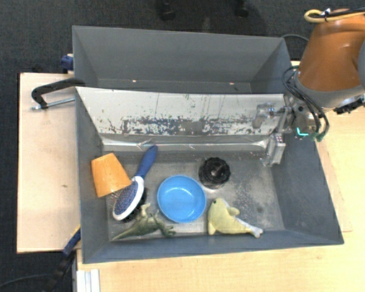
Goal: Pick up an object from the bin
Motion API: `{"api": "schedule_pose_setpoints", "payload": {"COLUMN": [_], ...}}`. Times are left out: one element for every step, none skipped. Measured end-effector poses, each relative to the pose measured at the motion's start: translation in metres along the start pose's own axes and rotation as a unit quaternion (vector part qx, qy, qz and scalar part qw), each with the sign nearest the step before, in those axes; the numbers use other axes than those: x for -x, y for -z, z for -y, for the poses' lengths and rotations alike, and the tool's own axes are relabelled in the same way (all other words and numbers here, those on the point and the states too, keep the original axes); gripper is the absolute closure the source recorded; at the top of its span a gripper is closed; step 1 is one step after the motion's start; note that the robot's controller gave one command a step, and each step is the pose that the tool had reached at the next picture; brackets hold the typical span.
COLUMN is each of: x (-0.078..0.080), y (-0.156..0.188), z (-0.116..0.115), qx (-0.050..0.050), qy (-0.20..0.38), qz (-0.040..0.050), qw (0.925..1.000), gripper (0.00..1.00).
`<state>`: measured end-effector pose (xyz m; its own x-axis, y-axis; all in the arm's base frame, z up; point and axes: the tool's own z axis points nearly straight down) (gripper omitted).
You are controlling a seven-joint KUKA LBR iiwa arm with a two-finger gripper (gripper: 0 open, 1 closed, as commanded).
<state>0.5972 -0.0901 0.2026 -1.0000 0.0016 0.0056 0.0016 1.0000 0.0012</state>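
Grey metal bin (307, 202), seen from above. The gripper (272, 159) hangs at about 2 o'clock on the bin floor, close to the back wall, with nothing visibly held or touched. Whether it is open or closed cannot be told.

The nearest thing is a black round knob-like piece (214, 171), near the floor's centre and at roughly 8 o'clock from the gripper. It is probably light, stiff and smooth, and best pinched across its raised middle.

At 6 o'clock lies a pale yellow plush toy (230, 219). It is likely soft, light and forgiving, so a grip across its body should suit.

A blue bowl (180, 199) stands just beside the toy. It looks rigid and slippery and would be taken by the rim.

Farther toward 8 and 9 o'clock lie a green toy lizard (147, 226), a blue-handled hairbrush (134, 192) and an orange cup (109, 174) on its side.
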Motion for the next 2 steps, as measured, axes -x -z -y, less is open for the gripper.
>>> {"api": "schedule_pose_setpoints", "payload": {"x": [-0.005,-0.006], "y": [-0.058,-0.064], "z": [0.0,-0.085], "qx": [0.001,0.002], "qy": [-0.125,-0.221], "qz": [0.0007,0.0022], "qw": [0.9921,0.9754], "gripper": [0.0,0.0]}}
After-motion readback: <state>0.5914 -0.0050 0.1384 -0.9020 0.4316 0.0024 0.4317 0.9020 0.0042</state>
